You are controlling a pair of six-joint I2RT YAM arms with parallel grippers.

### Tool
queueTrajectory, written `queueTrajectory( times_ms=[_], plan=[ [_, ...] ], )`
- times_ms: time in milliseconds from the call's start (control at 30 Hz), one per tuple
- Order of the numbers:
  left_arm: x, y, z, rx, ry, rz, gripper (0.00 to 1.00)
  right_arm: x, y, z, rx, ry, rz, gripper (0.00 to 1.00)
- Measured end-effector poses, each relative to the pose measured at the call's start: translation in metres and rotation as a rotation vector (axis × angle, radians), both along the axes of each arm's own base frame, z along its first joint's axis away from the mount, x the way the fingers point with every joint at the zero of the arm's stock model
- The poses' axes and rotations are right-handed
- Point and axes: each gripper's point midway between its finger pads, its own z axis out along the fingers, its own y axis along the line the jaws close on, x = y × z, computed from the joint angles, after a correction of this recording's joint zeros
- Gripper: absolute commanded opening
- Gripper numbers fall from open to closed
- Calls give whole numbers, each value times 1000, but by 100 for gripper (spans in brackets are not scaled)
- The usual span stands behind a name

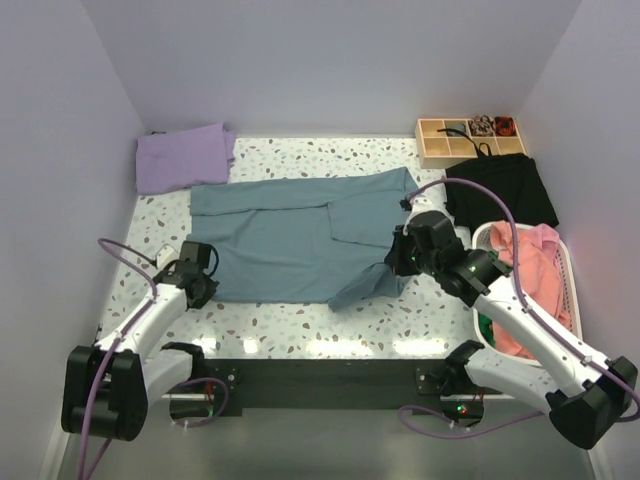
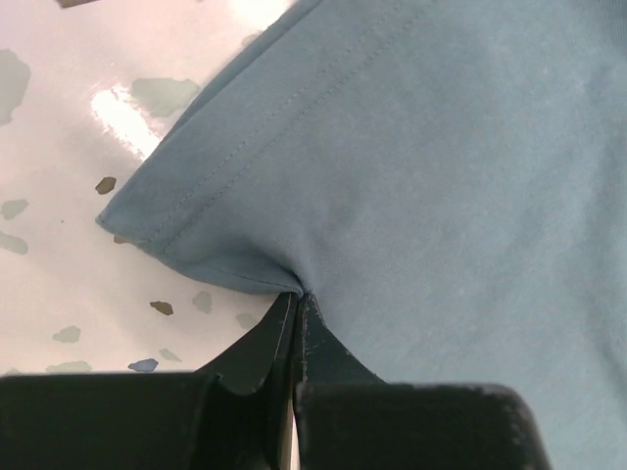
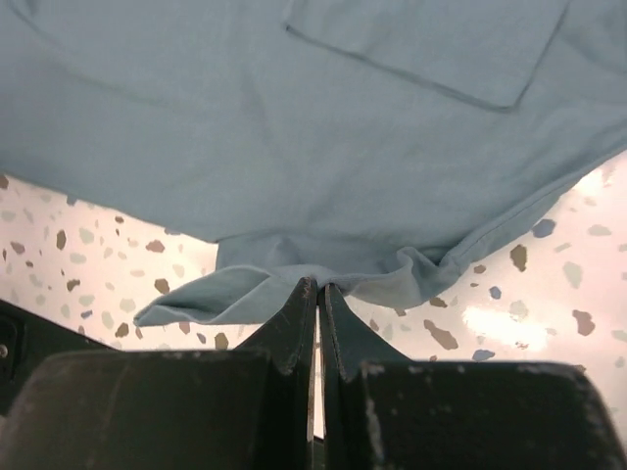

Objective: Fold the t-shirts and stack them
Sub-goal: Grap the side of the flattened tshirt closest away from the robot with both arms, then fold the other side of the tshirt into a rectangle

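The slate-blue t-shirt (image 1: 290, 240) lies spread across the middle of the table (image 1: 300, 320), its near edge caught at both ends. The left claw (image 2: 297, 299) is pinched tight on the near-left corner, and the right claw (image 3: 318, 286) is closed on the bunched near-right hem. At the right stands a white basket (image 1: 570, 270) of salmon-pink t-shirts (image 1: 535, 250), with a black cloth (image 1: 500, 190) behind it. A folded lavender t-shirt (image 1: 183, 157) rests at the far-left corner. Both arms reach forward, the left low over the table, the right raised higher.

the slate-blue t-shirt (image 1: 290, 235) is soft matt cloth with stitched hems. my jaws are matt black plastic, faintly scuffed. the bench (image 1: 300, 320) is glossy, speckled like stone, bright with glare. the far tray (image 1: 445, 150) is pale bare wood.
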Motion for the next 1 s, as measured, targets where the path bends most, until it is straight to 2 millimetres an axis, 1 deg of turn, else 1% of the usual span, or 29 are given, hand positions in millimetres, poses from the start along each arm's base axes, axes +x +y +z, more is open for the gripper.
queueTrajectory(
  times_ms=[100,200,400,467,533,667,733,867,933,1000],
  plan=[
    [3,-1,5,14,5,-54,0,7,-8,18,-8,-58,-45,0],
    [10,-1,15,34,-7,-103,0,11,-15,27,-20,-91,-81,0],
    [25,-1,40,67,-49,-175,0,10,-33,28,-72,-99,-151,0],
    [27,-2,45,69,-58,-195,0,10,-38,29,-82,-102,-167,0],
    [28,-3,46,68,-55,-211,0,10,-42,31,-94,-109,-185,0],
    [27,-2,41,83,-5,-239,0,14,-50,38,-120,-135,-220,0],
    [29,-1,41,94,17,-251,0,19,-53,42,-143,-151,-230,0],
    [45,2,53,125,9,-266,0,34,-53,47,-206,-168,-239,0],
    [54,2,61,142,-5,-279,0,43,-51,45,-238,-170,-237,0],
    [65,4,69,162,-13,-292,0,51,-48,40,-267,-164,-229,0]
  ],
)
